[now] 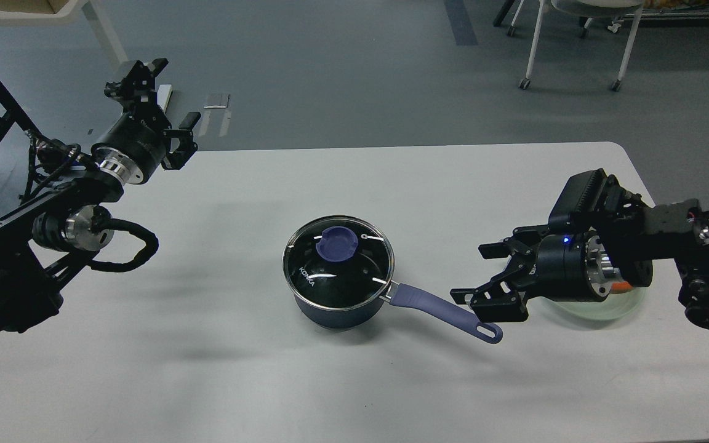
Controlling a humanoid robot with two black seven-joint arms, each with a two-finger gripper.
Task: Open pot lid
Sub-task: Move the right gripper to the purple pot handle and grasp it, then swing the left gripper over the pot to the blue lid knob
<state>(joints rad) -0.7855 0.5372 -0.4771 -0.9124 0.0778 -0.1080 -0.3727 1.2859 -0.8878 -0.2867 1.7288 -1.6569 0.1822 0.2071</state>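
A small navy pot sits mid-table with its glass lid seated on the rim, so the opening has not begun. The right gripper hovers with fingers spread and empty; the pot's handle tip lies just below them, and the lid's blue knob is well off to their left. The left gripper, also spread and empty, is raised beyond the table's far-left edge, well apart from the pot.

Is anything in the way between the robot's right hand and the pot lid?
Nothing visible blocks it. The right gripper, jaws open, hangs beside the pot's handle; only bare table lies between it and the lid.
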